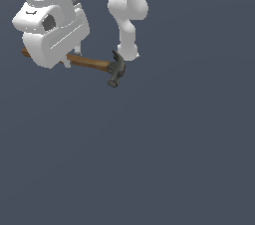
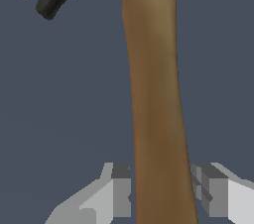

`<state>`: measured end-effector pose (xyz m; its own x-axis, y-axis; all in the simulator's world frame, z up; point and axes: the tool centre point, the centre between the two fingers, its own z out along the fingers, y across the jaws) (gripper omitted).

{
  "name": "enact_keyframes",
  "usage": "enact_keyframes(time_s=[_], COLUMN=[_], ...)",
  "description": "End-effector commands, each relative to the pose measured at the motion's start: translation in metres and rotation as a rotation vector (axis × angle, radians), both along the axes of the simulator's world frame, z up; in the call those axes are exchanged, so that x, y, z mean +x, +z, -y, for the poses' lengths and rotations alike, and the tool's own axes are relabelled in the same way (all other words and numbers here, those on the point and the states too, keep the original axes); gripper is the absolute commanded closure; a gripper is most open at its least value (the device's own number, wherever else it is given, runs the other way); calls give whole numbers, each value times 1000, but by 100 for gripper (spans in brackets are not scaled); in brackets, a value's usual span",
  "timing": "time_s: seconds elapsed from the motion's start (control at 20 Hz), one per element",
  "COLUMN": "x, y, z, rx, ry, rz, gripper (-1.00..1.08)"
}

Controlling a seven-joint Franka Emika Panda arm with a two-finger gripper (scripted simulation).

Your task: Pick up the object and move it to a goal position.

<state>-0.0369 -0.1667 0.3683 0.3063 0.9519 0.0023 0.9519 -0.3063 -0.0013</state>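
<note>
The gripper straddles the hammer at its wooden handle, fingers closed on it; likely positioned mid-shaft for a balanced pinch

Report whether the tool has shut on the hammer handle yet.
Shut, it seems: in the wrist view the tool straddles the hammer's handle, and the hammer is held up off the ground.
</note>
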Motion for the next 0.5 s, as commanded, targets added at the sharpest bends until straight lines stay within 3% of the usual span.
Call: enact_keyframes(time_s=[0.0, 0.45], x=[-1, -3], y=[19, 48], z=[10, 28], rx=[-1, -2], ry=[1, 0], rz=[2, 1], gripper=[108, 108])
